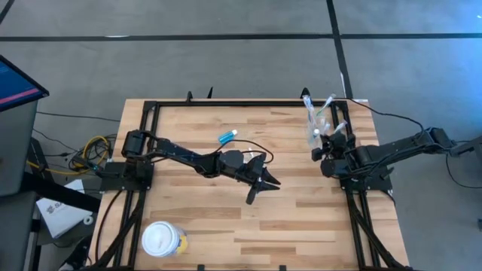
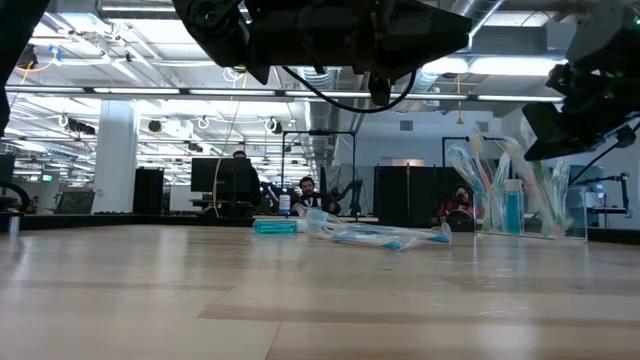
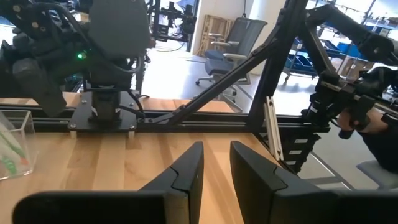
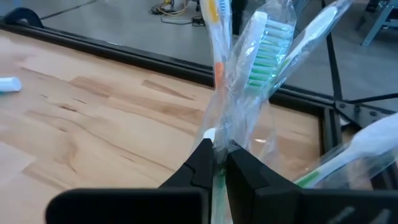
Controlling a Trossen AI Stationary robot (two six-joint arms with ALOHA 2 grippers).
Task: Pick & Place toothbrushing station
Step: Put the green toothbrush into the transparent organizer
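- My right claw (image 4: 219, 167) reached in from the counter's (image 1: 226, 218) right edge, pinched on a wrapped toothbrush (image 4: 256, 68) over the tumbler (image 1: 315, 134).
- My left claw (image 1: 260, 188) hovered mid-counter, slightly parted, empty.
- Brushes stood bagged in clear plastic, bristles up.
- The blue tube (image 1: 227, 136) lay flat near the far edge.

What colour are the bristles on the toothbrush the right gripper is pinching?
Green and white bristles; the right wrist view shows them best.

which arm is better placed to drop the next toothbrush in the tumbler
Right. Its claw is shut on a wrapped toothbrush right beside the clear tumbler. The left claw hangs empty over mid-table, well away from the tumbler.
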